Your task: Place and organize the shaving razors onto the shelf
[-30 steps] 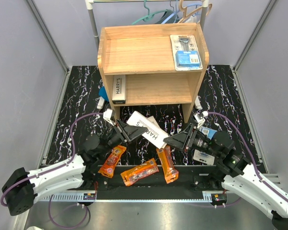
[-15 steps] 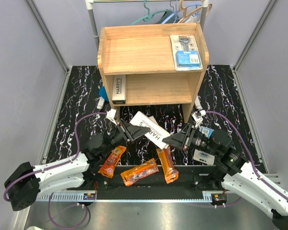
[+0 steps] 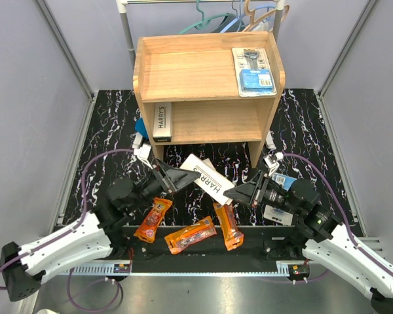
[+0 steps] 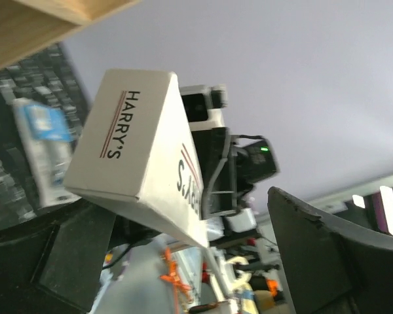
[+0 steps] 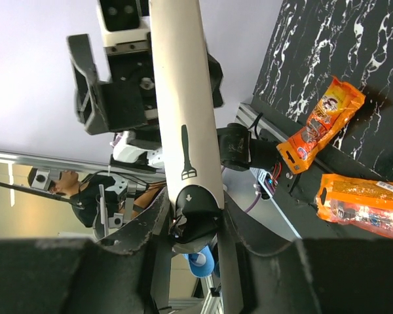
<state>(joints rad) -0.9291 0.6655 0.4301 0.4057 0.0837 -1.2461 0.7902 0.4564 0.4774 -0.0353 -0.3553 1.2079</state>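
shelf (image 3: pixel 183 73) top open leftward, blister pack (image 3: pixel 253 70) at right

Both arms (image 3: pixel 65 241) have white shells, black joints, black jaws and trailing purple cables (image 3: pixel 83 196).

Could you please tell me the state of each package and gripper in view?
Long white-and-black "HARRY'S" box: held off the black marbled table by one end.
Right gripper: shut on that box.
Left gripper: open around the box's other end.
Second "HARRY'S" box: on edge, light wooden shelf's lower tier, left.
Clear blister pack with blue card: flat on top tier, right.
Three orange plastic packets: lying on the table.
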